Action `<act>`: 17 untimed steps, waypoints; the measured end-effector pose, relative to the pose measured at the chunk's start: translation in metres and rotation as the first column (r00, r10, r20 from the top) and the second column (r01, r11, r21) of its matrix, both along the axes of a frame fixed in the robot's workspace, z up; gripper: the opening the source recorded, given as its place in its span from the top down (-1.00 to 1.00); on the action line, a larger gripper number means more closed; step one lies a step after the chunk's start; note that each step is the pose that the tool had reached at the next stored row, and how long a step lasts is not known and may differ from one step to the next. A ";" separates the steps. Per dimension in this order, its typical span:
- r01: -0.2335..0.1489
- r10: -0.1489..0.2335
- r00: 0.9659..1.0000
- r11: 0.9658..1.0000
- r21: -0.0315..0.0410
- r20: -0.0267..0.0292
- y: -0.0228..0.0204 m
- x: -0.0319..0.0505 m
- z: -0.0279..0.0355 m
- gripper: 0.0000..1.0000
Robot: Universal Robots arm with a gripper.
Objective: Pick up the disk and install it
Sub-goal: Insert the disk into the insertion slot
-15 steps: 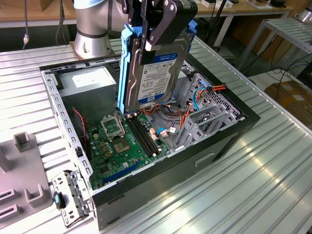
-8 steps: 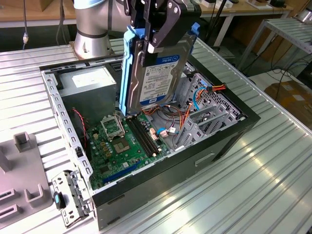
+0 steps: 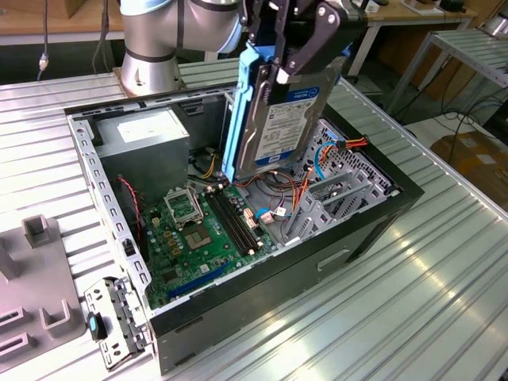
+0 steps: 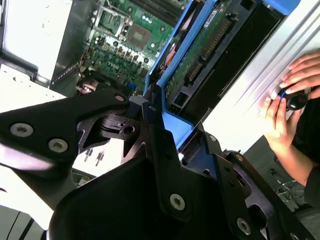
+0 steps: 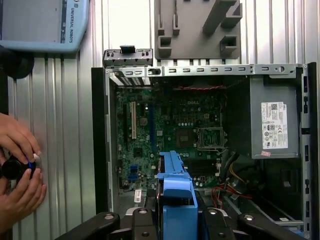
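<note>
The disk, a silver-grey drive with a white and blue label and blue side rails, hangs on edge over the open computer case. My gripper is shut on its upper end, black fingers clamped on the blue rails. The second wrist view shows the disk's green circuit-board underside running down from the gripper toward the motherboard. The first wrist view looks straight down past the gripper along the disk's blue rail into the case.
Inside the case lie the green motherboard, a grey power supply, loose cables and a perforated metal bay. A grey fixture stands on the ribbed table. A person's hands hold a small black device beside the case.
</note>
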State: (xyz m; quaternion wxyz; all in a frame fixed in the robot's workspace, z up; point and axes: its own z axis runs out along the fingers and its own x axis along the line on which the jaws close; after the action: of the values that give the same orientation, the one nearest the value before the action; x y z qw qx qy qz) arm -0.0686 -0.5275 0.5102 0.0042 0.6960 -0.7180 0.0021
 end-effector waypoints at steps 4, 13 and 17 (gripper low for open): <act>0.000 0.000 1.000 1.000 0.000 0.000 -0.0049 0.0184 -0.0010 0.26; 0.000 0.000 1.000 1.000 0.000 -0.001 -0.0267 0.0404 -0.0033 0.26; 0.000 0.000 1.000 1.000 0.000 -0.001 -0.0281 0.0461 -0.0047 0.26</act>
State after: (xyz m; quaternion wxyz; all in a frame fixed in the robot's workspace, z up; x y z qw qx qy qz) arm -0.0225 -0.5557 0.5056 0.0045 0.6960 -0.7180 0.0020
